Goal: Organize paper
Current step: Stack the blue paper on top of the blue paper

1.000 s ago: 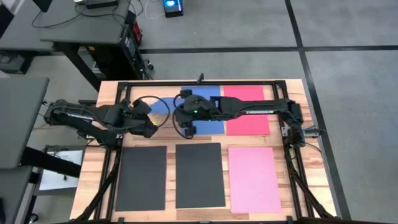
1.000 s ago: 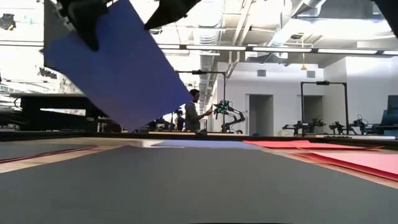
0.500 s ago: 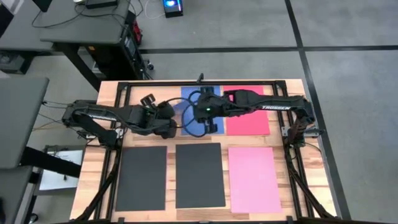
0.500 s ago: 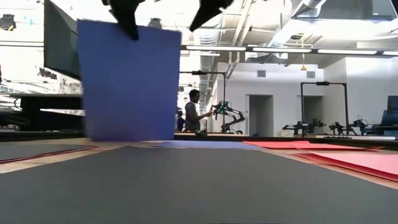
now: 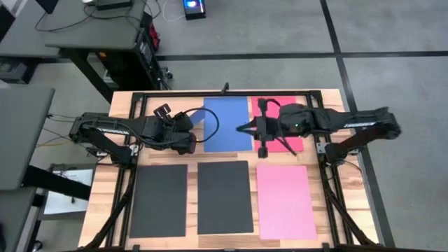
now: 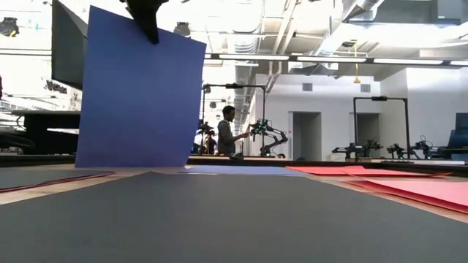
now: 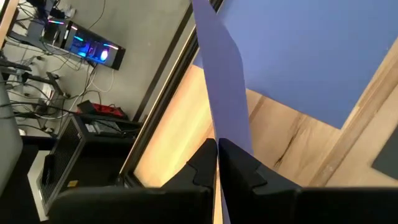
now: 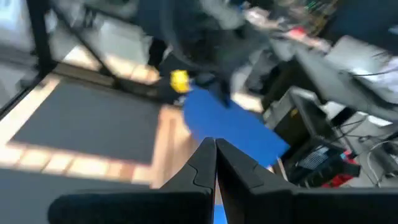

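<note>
My left gripper (image 5: 190,137) is shut on a blue sheet of paper (image 6: 139,95) that hangs below it over the table's far left part; in the left wrist view this sheet (image 7: 225,93) runs away from the fingers edge-on. A second blue sheet (image 5: 228,123) lies flat at the far middle, with a red sheet (image 5: 287,105) to its right. Two black sheets (image 5: 159,200) (image 5: 224,197) and a pink one (image 5: 285,201) lie along the near side. My right gripper (image 5: 241,128) hovers shut and holding nothing over the seam between the flat blue and red sheets. My left gripper pinches the hanging sheet's upper edge (image 6: 151,35), about midway along it, between its two fingers (image 7: 202,163). The fingers come slanting down from the table's left. The sheet hangs nearly upright and flat, facing the near edge. Whether its lower edge (image 6: 131,165) touches the table, I cannot tell.
A black metal frame (image 5: 210,94) runs round the wooden tabletop. Bare wood (image 5: 108,175) shows left of the black sheets. A person (image 6: 228,131) stands far off in the room behind, by other robot arms.
My right gripper has drawn away from the hanging blue sheet toward the table's right edge and risen. My left gripper has gone toward the table's right and rolled, still shut on the sheet. The sheet has swung from a steep slant to hanging nearly upright.
</note>
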Robot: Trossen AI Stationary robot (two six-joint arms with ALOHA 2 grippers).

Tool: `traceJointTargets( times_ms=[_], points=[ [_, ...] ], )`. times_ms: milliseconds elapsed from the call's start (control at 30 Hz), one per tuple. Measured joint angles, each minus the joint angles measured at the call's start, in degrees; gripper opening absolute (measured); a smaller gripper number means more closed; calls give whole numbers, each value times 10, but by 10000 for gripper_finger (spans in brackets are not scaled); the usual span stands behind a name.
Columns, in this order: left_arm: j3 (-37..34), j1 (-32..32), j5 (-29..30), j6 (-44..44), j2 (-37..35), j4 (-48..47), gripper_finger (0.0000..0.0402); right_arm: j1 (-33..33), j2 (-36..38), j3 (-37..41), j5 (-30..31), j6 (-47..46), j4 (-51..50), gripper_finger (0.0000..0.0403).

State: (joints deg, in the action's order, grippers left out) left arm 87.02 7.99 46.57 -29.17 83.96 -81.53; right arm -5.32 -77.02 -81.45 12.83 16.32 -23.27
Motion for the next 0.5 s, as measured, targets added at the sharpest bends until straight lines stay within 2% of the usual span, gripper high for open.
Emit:
traceJointTargets(
  times_ms=[133, 233, 333, 400, 500],
  points=[
    [0, 2, -15, 0, 0, 1, 0, 61, 61, 228, -13, -13, 244, 0],
    [0, 7, -28, -5, 0, 1, 0, 127, 57, 334, -59, -41, 387, 5],
    [0, 18, -30, -6, 0, 3, 0, 200, 22, 363, -163, -98, 443, 37],
    [5, 21, -38, -6, 0, 2, 0, 237, -17, 362, -225, -127, 477, 74],
    [15, 27, -42, -6, 0, 4, 0, 256, -88, 344, -261, -135, 535, 140]
  ],
)
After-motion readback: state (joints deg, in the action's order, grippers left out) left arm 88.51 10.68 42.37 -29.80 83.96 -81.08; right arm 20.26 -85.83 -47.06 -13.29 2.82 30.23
